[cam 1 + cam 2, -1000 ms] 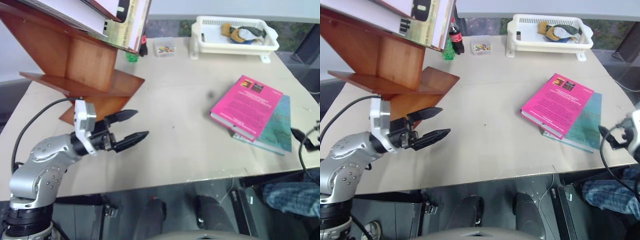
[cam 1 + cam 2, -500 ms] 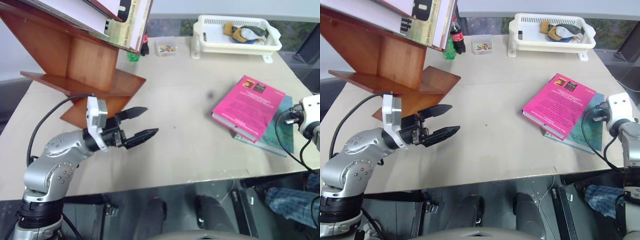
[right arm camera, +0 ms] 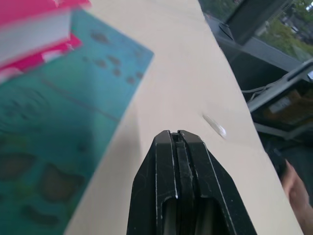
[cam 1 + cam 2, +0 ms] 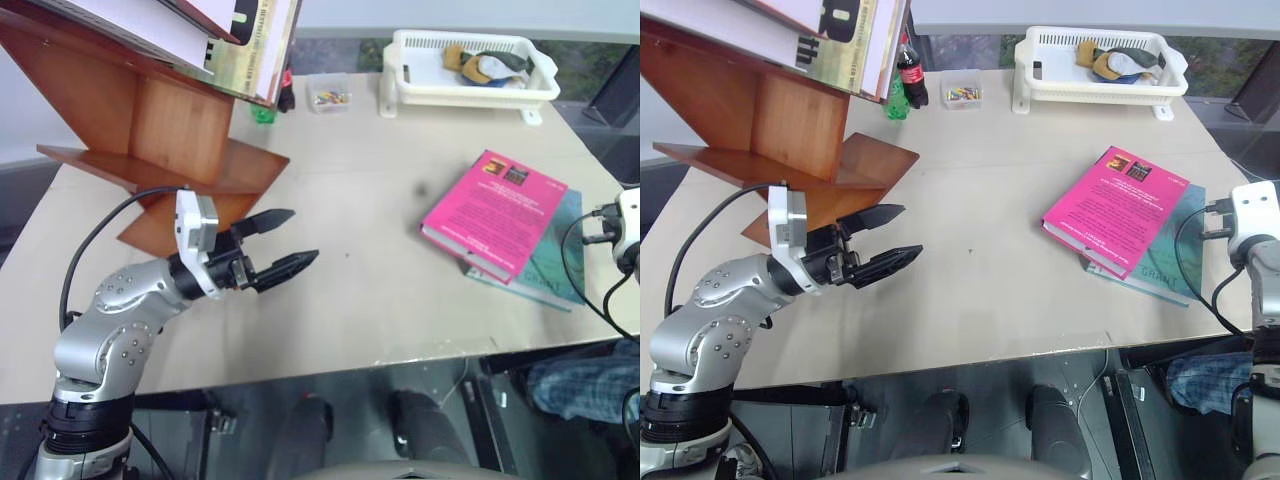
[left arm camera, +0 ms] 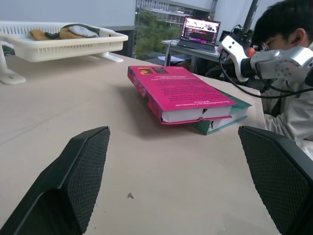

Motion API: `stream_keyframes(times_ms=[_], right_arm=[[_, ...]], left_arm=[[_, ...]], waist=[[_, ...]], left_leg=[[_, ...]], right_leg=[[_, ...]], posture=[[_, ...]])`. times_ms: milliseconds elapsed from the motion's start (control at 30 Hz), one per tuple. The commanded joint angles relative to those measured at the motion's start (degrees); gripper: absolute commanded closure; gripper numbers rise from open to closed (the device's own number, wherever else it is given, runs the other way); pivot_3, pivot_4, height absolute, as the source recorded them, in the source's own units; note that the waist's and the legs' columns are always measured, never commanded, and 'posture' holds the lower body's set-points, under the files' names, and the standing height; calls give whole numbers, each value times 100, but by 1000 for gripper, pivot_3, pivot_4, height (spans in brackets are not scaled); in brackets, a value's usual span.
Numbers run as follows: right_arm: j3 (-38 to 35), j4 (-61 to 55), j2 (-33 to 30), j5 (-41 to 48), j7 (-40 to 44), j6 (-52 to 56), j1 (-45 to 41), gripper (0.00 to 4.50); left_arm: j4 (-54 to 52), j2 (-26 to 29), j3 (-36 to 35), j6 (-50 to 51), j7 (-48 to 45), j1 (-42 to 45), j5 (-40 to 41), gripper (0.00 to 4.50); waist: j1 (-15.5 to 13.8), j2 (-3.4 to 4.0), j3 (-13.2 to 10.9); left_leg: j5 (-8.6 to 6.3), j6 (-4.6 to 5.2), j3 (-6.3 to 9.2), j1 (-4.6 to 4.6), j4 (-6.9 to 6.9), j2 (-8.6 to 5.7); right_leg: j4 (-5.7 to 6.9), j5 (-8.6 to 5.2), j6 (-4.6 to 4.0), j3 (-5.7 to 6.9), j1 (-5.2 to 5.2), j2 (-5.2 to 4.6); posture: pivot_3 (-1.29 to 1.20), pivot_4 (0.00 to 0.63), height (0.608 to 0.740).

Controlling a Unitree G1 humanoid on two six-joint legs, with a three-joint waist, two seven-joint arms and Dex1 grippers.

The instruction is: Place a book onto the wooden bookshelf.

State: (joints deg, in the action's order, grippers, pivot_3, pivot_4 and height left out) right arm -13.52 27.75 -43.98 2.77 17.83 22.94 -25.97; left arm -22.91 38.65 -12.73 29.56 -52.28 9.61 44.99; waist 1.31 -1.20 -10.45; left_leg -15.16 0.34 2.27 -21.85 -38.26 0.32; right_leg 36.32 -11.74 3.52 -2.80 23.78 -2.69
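Book still flat on the desk

Book [image 4: 493, 214], thick pink, white page edges, lies atop the teal book [image 4: 548, 258] on the desk [image 4: 380, 180]. Right fingers [image 3: 177, 161] have pressed shut beside it; left fingers [image 4: 292, 265] stay spread. Right arm has come forward.

The book [image 4: 495, 212] at right of the frame is bright pink with white page edges, lying on a teal book [image 4: 548, 262]. At upper left stands the reddish-brown wooden bookshelf [image 4: 170, 125]; the basket [image 4: 470, 88] at top is white, the desk [image 4: 370, 190] pale beige.
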Motion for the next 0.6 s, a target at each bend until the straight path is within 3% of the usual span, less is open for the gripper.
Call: stream_keyframes(times_ms=[33,233,600], right_arm=[[259,599,17,-175,178,-333,-352,4443],[448,1502,219,-152,536,-987,-868,4443],[711,2094,433,-249,1124,-1555,-1314,4443]], left_arm=[[-199,98,52,-38,-104,98,0,0],[-216,196,230,-208,-229,118,-319,0],[-470,513,-34,-94,-819,-86,165,0]], waist=[[29,0,0],[125,-1,0],[133,0,0]], left_leg=[[0,0,-1,0,0,0],[0,0,-3,2,0,0],[0,1,-6,7,3,2]], right_leg=[[0,0,0,-1,0,0],[0,2,2,-5,-1,0],[1,2,2,-9,-1,3]], posture=[[0,150,740],[0,150,740],[0,150,740]])
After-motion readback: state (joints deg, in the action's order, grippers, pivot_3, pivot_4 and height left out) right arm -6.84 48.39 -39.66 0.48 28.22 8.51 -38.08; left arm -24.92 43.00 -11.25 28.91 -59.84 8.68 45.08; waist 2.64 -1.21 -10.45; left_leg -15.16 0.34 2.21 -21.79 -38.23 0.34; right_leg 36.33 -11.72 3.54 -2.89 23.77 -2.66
